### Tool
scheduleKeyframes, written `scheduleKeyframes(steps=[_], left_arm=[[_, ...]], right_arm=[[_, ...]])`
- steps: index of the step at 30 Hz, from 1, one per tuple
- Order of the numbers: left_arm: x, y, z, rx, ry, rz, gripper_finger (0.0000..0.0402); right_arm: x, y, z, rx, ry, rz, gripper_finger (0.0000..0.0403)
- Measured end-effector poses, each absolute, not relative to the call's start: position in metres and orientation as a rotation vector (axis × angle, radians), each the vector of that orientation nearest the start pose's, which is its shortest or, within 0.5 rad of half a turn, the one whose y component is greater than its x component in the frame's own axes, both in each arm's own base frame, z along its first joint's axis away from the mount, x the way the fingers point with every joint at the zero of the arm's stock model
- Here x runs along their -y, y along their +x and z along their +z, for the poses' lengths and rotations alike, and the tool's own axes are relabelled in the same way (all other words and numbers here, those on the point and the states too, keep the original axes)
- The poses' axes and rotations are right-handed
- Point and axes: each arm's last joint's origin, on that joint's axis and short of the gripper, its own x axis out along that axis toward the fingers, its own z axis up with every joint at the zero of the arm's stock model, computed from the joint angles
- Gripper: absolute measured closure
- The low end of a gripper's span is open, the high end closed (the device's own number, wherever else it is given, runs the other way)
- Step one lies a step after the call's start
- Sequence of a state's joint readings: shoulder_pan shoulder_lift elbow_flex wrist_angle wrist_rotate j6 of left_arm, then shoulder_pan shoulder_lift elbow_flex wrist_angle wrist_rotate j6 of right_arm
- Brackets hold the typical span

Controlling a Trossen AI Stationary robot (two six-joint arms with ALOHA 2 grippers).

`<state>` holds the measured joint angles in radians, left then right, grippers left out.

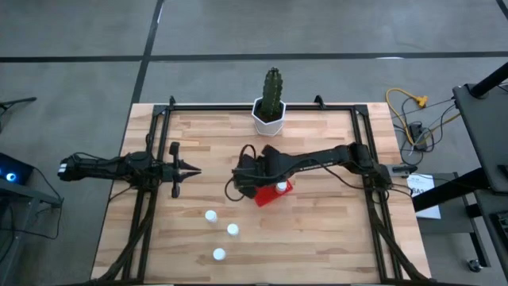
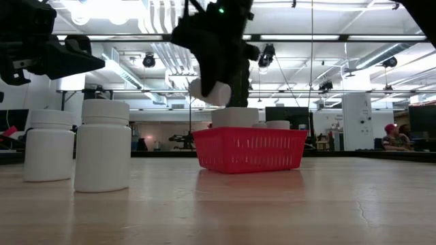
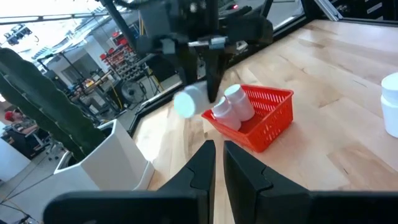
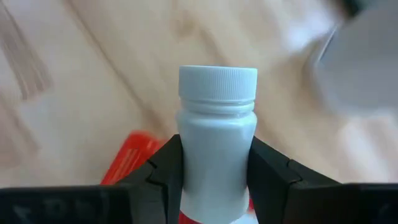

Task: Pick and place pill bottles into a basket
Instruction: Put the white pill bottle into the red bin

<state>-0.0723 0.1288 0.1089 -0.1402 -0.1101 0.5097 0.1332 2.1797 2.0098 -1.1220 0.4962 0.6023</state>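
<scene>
Pill bottle (image 4: 217,143) was clamped at mid-body in the right gripper (image 4: 216,168), carried just above the basket (image 2: 249,150). Judged light, rigid, smooth-walled; body grip below the cap suits it. Left gripper (image 3: 217,163) waited closed, well away from the basket.

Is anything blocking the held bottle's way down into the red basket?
Nothing visible. The right gripper holds a pill bottle just above the basket; bottles already inside leave room at its near end.
</scene>
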Motion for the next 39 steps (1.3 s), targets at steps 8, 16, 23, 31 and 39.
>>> scheduleKeyframes(steps=[8,16,23,31,39], left_arm=[[0.004,0.1,0.177,-0.165,0.523,-0.004,0.0387],[0.004,0.1,0.177,-0.167,0.523,-0.004,0.0387],[0.004,0.1,0.177,-0.166,0.523,-0.004,0.0387],[0.004,0.1,0.177,-0.167,0.523,-0.004,0.0387],[0.004,0.1,0.177,-0.168,0.523,-0.005,0.0387]], right_arm=[[-0.053,0.465,0.261,-0.859,-0.123,-0.564,0.0278],[-0.035,0.45,0.269,-0.7,-0.19,-0.509,0.0278],[-0.013,0.405,0.278,-0.257,-0.034,-0.12,0.028],[-0.001,0.353,0.263,-0.063,-0.011,0.015,0.028],[0.003,0.349,0.249,0.06,-0.058,0.122,0.028]])
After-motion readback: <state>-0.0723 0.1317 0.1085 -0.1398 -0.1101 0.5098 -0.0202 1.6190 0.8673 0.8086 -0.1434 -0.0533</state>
